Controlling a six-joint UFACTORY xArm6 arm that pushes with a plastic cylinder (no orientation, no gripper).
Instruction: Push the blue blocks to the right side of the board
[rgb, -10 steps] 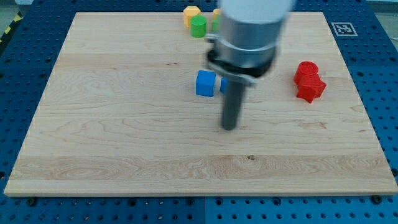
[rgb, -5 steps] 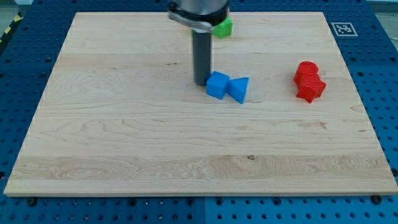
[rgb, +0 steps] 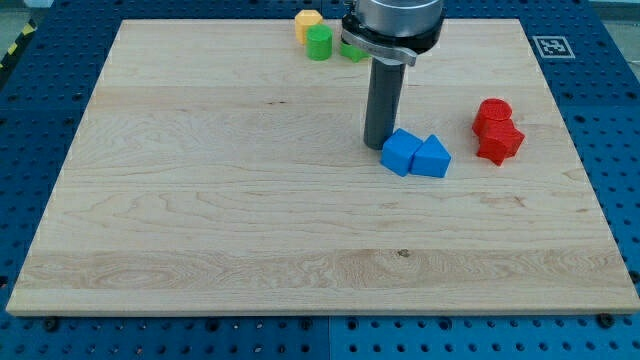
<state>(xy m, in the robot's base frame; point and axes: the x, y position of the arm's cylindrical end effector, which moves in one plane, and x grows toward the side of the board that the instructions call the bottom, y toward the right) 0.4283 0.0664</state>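
Observation:
A blue cube (rgb: 400, 152) and a blue triangular block (rgb: 433, 158) lie side by side, touching, right of the board's centre. My tip (rgb: 377, 145) stands right at the blue cube's upper-left side, touching or nearly touching it. The dark rod rises from there toward the view's top. The wooden board (rgb: 200, 200) fills most of the view.
Two red blocks (rgb: 496, 130) sit close together to the right of the blue pair. A yellow block (rgb: 308, 22) and a green block (rgb: 319, 42) sit at the board's top edge; another green block (rgb: 352, 50) shows partly behind the arm.
My tip went from below the blue blocks to their upper left, then moved right. Both blue blocks slid to the right, toward the red blocks.

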